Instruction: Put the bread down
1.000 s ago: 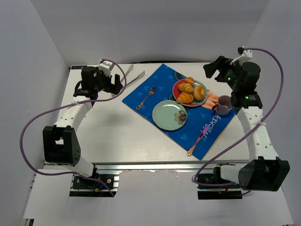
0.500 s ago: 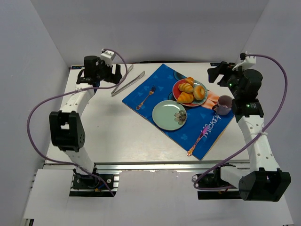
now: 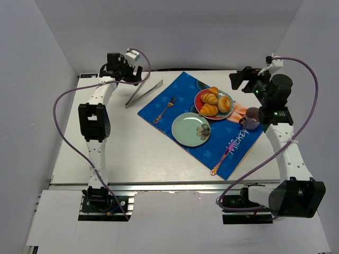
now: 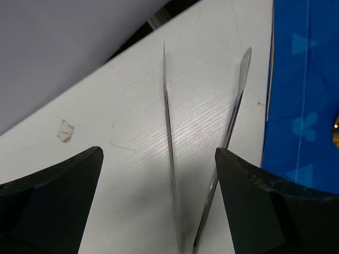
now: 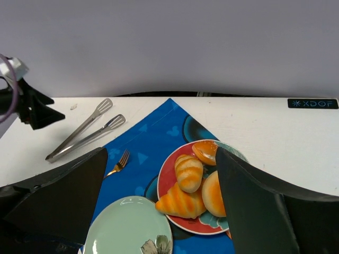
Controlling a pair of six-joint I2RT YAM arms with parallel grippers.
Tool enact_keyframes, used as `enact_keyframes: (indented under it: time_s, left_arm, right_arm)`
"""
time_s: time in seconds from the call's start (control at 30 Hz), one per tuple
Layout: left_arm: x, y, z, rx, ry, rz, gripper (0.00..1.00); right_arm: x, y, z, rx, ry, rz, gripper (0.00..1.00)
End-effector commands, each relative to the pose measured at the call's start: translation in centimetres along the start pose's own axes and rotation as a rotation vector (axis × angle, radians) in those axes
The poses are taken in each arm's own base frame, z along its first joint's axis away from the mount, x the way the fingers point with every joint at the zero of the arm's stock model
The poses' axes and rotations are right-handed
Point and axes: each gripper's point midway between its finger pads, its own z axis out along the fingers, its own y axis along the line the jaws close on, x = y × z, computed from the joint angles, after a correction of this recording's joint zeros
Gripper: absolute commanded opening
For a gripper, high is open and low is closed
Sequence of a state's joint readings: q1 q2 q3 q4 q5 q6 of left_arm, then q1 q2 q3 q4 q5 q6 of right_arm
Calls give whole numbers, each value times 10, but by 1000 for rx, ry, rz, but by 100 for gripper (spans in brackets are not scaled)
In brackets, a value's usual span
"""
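Tongs (image 3: 143, 93) sit left of the placemat (image 3: 183, 89), fork (image 3: 164, 109) on its left part, bread (image 3: 208, 110) on the plate (image 3: 196, 102) at its far side, second plate (image 3: 184, 128) mid-mat, spoon (image 3: 222, 157) at its near corner.

Left arm (image 3: 94, 121) is stretched right out along the left edge of the table (image 3: 132, 153), from its base at the near edge up to the far-left corner. Its wrist is turned in toward the middle. The left gripper (image 3: 126, 73) is low over the tabletop with the jaws spread wide and nothing clamped between them; the wrist view shows both dark fingers (image 4: 53, 201) well apart. Over on the other side, the right arm (image 3: 288, 153) climbs the right edge. The right gripper (image 3: 241, 80) is raised near the far-right corner, facing inward, jaws wide and empty.
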State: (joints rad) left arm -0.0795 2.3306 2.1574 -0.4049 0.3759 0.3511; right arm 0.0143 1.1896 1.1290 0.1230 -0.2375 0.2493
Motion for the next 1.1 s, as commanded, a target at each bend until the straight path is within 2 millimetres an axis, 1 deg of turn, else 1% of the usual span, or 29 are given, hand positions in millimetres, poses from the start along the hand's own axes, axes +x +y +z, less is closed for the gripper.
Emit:
enact_keyframes:
  time_s: [0.0, 0.03, 0.13, 0.17, 0.23, 0.27, 0.3, 0.37, 0.47, 0.53, 0.63, 0.73, 0.83, 0.87, 1.0, 1.03, 1.07]
  left_arm:
    - [0, 1, -1, 34, 11, 50, 98]
    - [6, -1, 5, 43, 18, 47, 98]
    - [17, -10, 12, 90, 19, 40, 98]
    - [19, -12, 12, 99, 22, 41, 98]
    - [28, -17, 12, 119, 40, 39, 95]
    - [28, -18, 11, 122, 39, 50, 94]
    - [39, -22, 11, 129, 60, 42, 94]
    - [43, -24, 9, 133, 68, 49, 94]
    - [57, -29, 7, 140, 99, 50, 97]
    - [71, -30, 11, 125, 134, 53, 98]
    - [82, -32, 17, 115, 157, 54, 98]
    - [87, -34, 21, 101, 169, 51, 98]
    - [88, -31, 25, 73, 161, 40, 98]
    - [91, -32, 26, 72, 164, 33, 98]
    - [92, -32, 31, 66, 154, 16, 98]
    - [97, -32, 34, 65, 162, 13, 98]
    - [97, -32, 36, 62, 163, 13, 98]
  right_arm:
    - [-4, 2, 4, -27, -26, -32, 89]
    - [-1, 2, 4, -34, -19, -30, 90]
    - [6, 1, 8, -37, -2, -14, 89]
    - [13, 0, 10, -37, 10, -5, 89]
    - [18, 0, 12, -43, 23, 11, 89]
    - [25, -1, 12, -45, 35, 19, 89]
    - [27, 0, 12, -51, 35, 23, 89]
    - [35, -1, 11, -52, 47, 39, 89]
    - [38, -2, 10, -53, 50, 40, 89]
    - [41, -2, 11, -53, 56, 41, 89]
    - [42, -3, 12, -54, 60, 39, 89]
    - [44, -3, 14, -55, 67, 40, 89]
    - [49, -3, 15, -56, 76, 41, 89]
    - [50, -4, 15, -55, 78, 42, 89]
    - [55, -4, 17, -55, 89, 44, 89]
    - [54, -5, 17, -54, 89, 41, 89]
    - [54, -4, 17, -56, 89, 41, 89]
